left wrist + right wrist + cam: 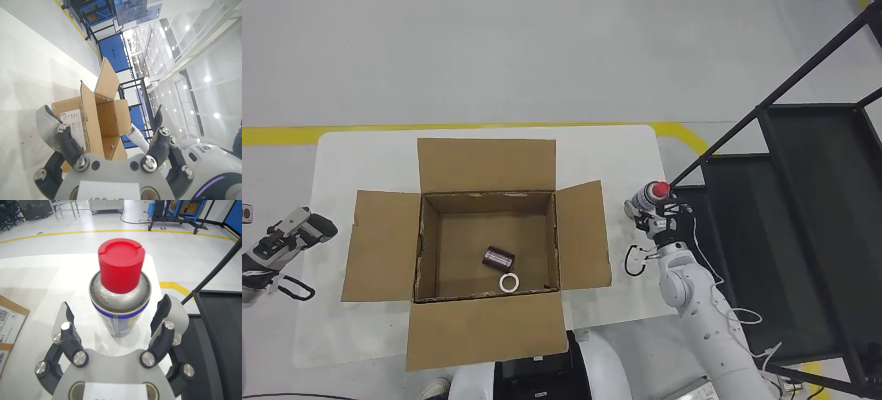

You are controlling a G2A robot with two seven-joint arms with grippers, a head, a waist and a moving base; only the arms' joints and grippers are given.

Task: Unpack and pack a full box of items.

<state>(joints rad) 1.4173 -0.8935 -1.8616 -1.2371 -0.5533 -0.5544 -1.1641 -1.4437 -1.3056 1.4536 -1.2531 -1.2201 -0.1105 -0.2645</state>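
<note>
While the can (121,289) stands upright on the table (632,150), well right of the box (382,245), my right gripper (115,302) sits around it with jaws wide. The pads (162,309) are clear of it on both sides, so nothing is held. Red cap (121,262) on top, can not tilted. My left gripper (102,110) hangs off the table's left edge, also spread wide and empty, facing the box's side.

Box sits mid-table, all four flaps folded out. Inside: a dark jar (499,259) lying on its side and a white roll (510,283) just beside it, near the front wall.

Progress, my read: not done, though which phase this is stays open. One item out on the table, two in the box. Can't tell whether I'm setting the can down or about to pick it up; open jaws around a standing can fit either. So I can't say whether packing back in has started, or how much remains.
</note>
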